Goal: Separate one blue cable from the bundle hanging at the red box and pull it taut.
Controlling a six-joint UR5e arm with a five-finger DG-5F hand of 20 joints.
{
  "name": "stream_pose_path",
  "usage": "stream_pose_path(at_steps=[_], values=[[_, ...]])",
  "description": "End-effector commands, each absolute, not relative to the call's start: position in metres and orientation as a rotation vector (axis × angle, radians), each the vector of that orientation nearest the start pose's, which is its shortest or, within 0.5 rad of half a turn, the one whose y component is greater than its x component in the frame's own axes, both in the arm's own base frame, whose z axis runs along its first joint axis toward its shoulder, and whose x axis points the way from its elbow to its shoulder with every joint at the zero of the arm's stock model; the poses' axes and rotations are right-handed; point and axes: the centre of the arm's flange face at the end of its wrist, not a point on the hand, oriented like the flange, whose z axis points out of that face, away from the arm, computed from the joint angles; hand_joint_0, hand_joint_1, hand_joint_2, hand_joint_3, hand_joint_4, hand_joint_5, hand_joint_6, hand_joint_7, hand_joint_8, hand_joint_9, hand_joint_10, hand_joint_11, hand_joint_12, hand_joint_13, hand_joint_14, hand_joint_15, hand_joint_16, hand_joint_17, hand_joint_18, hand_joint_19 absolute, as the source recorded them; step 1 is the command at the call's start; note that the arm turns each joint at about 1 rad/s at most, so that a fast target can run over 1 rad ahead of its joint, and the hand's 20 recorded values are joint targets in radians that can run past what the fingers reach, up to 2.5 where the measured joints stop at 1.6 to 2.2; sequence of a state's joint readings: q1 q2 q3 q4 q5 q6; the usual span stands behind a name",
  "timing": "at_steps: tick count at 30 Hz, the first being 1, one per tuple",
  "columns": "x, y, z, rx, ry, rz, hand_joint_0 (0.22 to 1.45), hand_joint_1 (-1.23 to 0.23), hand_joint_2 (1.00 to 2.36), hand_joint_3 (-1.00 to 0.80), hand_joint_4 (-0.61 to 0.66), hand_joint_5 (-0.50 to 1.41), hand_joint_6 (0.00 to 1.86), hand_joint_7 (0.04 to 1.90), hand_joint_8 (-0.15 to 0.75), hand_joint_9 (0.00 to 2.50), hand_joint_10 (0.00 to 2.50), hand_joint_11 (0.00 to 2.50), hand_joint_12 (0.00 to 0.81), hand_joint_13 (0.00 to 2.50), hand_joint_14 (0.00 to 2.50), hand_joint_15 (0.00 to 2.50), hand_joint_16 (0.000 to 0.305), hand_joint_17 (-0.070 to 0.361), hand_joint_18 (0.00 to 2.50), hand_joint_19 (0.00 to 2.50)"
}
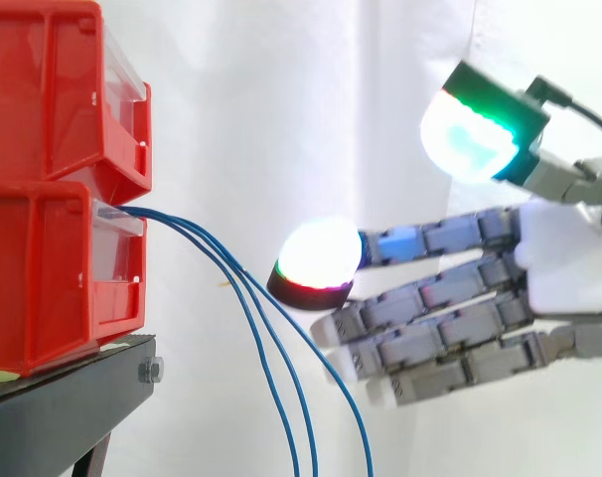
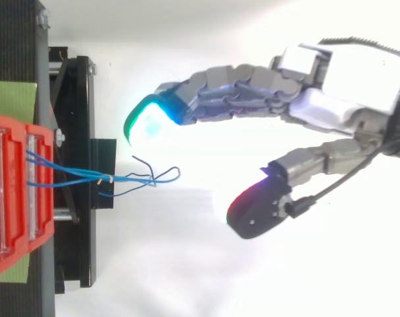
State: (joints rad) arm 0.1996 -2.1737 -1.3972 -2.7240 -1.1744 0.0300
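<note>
3 blue cables (image 1: 207,243) hung down from the red box (image 1: 43,278), just beyond the hand's (image 1: 564,263) wide-spread, empty fingers (image 1: 430,293).

From where I stand, no word, number, label or sign in either view can be read
</note>
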Motion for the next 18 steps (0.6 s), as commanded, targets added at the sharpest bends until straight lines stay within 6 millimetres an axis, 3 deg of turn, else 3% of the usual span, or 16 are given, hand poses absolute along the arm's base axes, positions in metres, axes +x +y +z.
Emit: stream_pose_path(at_steps=[1,10,18], values=[[0.717,-0.031,0.236,1.342,1.058,1.102,0.49,-0.76,1.0,-0.5,0.17,-0.29,0.5,0.64,0.268,0.23,0.0,0.0,0.344,0.42,0.0,0.07,0.037,0.082,0.19,0.0],[0.737,-0.027,0.209,1.349,1.07,1.118,0.5,-0.74,1.0,-0.5,0.18,-0.28,0.5,0.64,0.279,0.28,0.0,0.0,0.349,0.48,0.0,0.12,0.037,0.083,0.24,0.0],[0.756,-0.023,0.201,1.338,1.083,1.165,0.51,-0.73,1.0,-0.5,0.22,-0.25,0.5,0.68,0.303,0.43,0.0,0.08,0.348,0.57,0.01,0.18,0.036,0.082,0.31,0.0]])
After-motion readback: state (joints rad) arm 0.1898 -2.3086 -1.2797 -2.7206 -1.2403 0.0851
